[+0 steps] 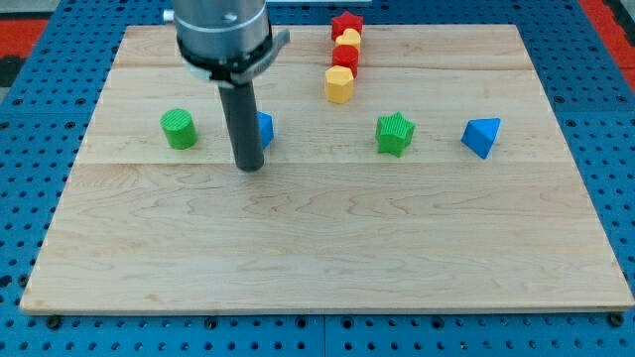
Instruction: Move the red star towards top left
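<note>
The red star sits at the view's top edge of the wooden board, right of centre. It heads a tight line of blocks running down: a yellow block, a red block and a yellow hexagon. My tip rests on the board left of centre, far from the star, down and to its left. It stands just in front of a blue block, which the rod partly hides.
A green cylinder stands to the left of my tip. A green star and a blue pyramid-like block stand to the right. The wooden board lies on a blue perforated table.
</note>
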### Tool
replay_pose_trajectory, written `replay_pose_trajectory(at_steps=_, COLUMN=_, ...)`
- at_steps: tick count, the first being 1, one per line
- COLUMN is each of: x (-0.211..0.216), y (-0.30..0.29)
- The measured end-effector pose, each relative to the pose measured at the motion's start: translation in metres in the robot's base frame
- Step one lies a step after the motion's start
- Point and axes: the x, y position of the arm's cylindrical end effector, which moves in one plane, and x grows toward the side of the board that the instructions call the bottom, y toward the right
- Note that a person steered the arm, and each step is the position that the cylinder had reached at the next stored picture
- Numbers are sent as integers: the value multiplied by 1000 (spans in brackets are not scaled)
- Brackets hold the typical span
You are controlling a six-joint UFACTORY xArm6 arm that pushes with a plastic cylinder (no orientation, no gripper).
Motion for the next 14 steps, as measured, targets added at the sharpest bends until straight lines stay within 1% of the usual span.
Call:
replay_pose_trajectory(at_steps=1, x=57, y=71)
replay_pose_trajectory(at_steps=2, x=73, y=169)
replay_pose_trajectory(at_steps=3, x=69, y=306)
replay_pose_trajectory(at_steps=4, x=25, y=423)
replay_pose_trajectory(at_steps=5, x=11, y=426)
replay_pose_trajectory(at_steps=6, x=-63, y=426)
replay_pose_trajectory(at_steps=7, x=-165, y=421)
replay_pose_trajectory(at_steps=8, x=-268, y=390)
replay_pose_trajectory(at_steps=11, x=-274, y=382)
replay_pose_trajectory(at_steps=12, x=-274, y=343)
replay_pose_trajectory(at_steps=13, x=-265, y=250)
replay_pose_trajectory(at_steps=14, x=-273, y=235)
